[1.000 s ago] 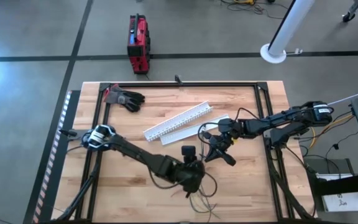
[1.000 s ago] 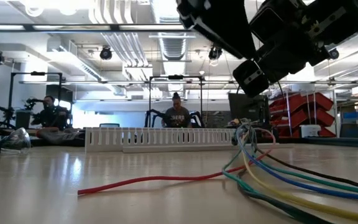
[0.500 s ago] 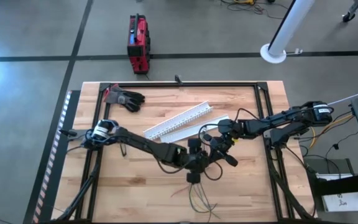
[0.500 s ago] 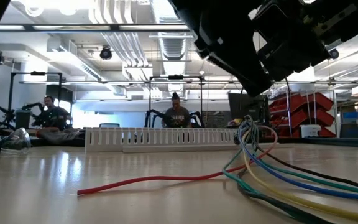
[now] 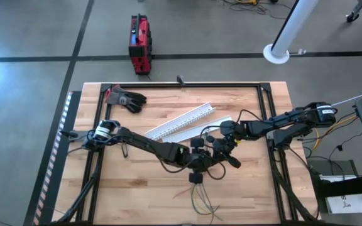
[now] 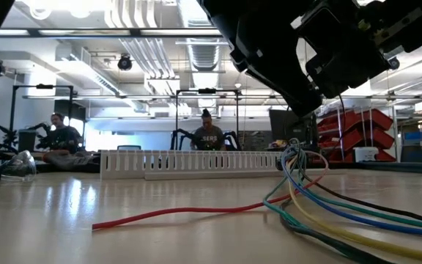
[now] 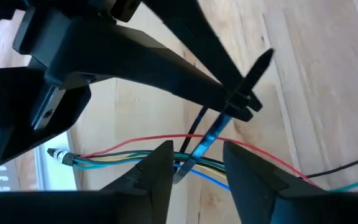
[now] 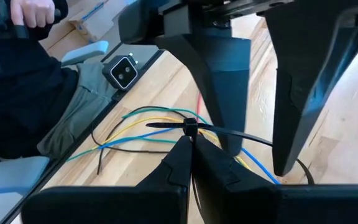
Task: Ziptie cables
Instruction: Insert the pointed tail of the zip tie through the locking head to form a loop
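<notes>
High view: left claw (image 5: 201, 158) and right claw (image 5: 220, 149) meet mid-table, cables (image 5: 200, 199) trailing toward the near edge. Left wrist view: fingers (image 7: 157, 168) parted around a zip tie (image 7: 211, 134) over the cables. Right wrist view: fingers (image 8: 182, 155) pinched on the tie

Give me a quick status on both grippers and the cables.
Right gripper shut on zip tie, looped round the cables. Left gripper open, fingers either side of the tie's tail. Nothing blocking; white channel lies apart.
</notes>
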You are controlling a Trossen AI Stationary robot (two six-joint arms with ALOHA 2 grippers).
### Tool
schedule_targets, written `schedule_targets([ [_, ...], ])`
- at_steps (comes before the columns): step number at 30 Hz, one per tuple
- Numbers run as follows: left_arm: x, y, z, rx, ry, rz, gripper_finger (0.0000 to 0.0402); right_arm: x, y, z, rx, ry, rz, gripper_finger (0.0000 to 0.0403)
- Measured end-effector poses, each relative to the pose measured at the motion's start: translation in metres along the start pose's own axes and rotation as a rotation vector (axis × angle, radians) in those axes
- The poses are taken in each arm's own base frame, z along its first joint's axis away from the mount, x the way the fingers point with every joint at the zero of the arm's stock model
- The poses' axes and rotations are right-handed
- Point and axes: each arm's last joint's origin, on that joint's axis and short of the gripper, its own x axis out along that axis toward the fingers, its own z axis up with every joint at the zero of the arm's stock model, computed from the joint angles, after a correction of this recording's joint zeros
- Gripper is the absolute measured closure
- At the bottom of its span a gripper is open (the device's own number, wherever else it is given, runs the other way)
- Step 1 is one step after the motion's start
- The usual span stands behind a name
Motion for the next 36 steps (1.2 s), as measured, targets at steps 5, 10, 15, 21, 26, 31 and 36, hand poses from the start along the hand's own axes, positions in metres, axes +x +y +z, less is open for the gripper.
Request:
schedule_targets([
  [5, 0.0, 0.0, 0.0, 0.012, 0.001, 0.001, 0.0329, 0.0, 0.0, 0.0, -0.001, -0.001, 0.0, 0.0403],
  [10, 0.0, -0.001, 0.0, 0.02, 0.0, -0.024, 0.0385, 0.0, 0.0, 0.0, -0.001, -0.001, 0.0, 0.0403],
  [15, -0.001, -0.002, 0.001, 0.018, -0.012, -0.044, 0.0394, 0.0, 0.0, 0.0, -0.002, -0.002, 0.001, 0.0403],
  [21, 0.0, -0.002, 0.002, 0.022, -0.018, -0.043, 0.04, 0.0, 0.0, 0.0, 0.005, -0.002, 0.0, 0.0403],
  [26, -0.003, -0.001, 0.003, 0.028, -0.023, -0.04, 0.0401, 0.0, 0.0, 0.0, 0.026, -0.001, 0.001, 0.0403],
  [31, -0.012, 0.001, 0.009, 0.054, -0.005, 0.045, 0.0401, 0.0, 0.0, 0.0, 0.071, -0.002, 0.0, 0.0403],
  [36, -0.019, -0.003, 0.011, 0.099, 0.013, 0.1, 0.0402, 0.0, 0.0, 0.001, 0.115, -0.011, 0.0, 0.0403],
])
